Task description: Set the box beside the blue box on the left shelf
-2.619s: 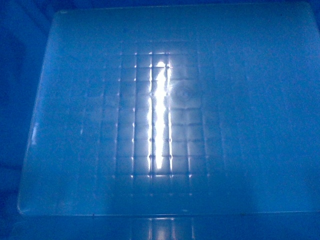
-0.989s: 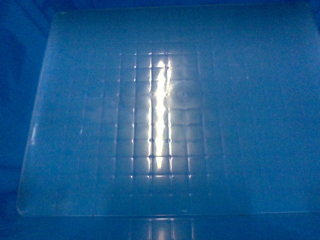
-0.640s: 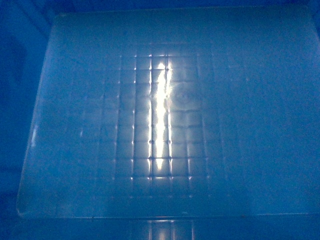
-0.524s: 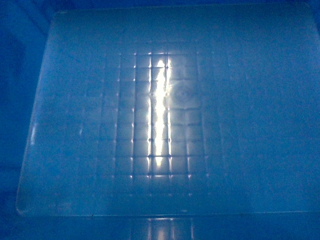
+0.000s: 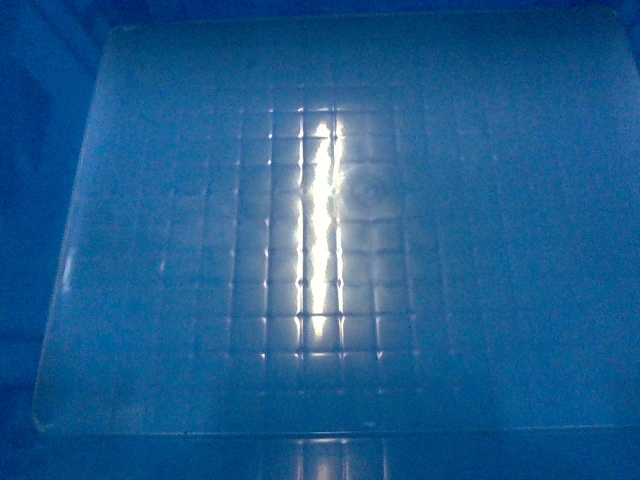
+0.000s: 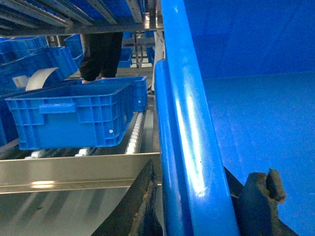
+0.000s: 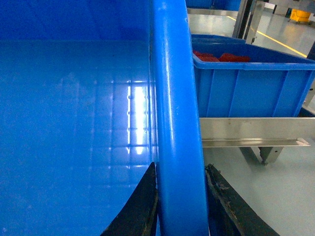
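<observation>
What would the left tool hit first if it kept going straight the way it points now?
Probably the ribbed blue plastic crate sitting on the shelf's roller track; the left tool clamps the carried large blue plastic box's rim. Depth is unclear.

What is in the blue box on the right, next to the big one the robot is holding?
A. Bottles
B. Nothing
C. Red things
C: in the right wrist view, red things show over the rim of the blue box beside the held box.
</observation>
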Controlling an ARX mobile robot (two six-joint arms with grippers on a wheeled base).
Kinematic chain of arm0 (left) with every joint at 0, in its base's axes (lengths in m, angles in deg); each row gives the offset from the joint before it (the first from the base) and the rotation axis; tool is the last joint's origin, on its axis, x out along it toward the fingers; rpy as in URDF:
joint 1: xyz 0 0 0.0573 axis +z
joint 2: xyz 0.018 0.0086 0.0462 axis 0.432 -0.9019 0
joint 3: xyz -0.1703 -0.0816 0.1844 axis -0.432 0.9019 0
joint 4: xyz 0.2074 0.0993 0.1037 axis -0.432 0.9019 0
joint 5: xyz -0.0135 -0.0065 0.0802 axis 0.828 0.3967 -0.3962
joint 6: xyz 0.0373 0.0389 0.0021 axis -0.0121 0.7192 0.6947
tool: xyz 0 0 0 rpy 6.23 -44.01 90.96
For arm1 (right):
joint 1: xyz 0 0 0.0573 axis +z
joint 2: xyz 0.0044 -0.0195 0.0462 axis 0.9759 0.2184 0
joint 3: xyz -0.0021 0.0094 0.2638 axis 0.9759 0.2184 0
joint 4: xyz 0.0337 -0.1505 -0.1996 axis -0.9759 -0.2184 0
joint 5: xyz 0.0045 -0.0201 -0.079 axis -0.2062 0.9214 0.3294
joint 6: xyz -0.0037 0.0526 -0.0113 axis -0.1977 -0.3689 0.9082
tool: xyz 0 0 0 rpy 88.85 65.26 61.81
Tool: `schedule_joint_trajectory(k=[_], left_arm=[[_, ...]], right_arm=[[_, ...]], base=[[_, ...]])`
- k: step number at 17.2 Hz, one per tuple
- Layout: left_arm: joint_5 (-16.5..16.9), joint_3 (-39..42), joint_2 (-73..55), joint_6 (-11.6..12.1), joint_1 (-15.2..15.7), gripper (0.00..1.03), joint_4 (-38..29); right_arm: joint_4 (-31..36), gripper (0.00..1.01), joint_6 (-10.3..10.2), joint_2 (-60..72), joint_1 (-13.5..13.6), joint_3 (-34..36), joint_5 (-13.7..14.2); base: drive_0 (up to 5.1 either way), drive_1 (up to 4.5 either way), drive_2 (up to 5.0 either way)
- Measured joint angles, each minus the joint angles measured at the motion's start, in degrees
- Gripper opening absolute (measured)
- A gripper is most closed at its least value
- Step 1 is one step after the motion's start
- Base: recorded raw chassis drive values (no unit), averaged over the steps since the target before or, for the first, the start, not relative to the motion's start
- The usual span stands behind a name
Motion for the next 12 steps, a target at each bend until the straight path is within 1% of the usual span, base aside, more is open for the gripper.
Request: schedule_joint_trajectory(k=[12], left_arm=[[0.00, 0.00, 0.04, 0.00, 0.00, 0.31, -0.07]], right_arm=[[0.04, 0.21, 0.00, 0.02, 0.00, 0.00, -0.02]], base=[[0.1, 4.34, -4.2]])
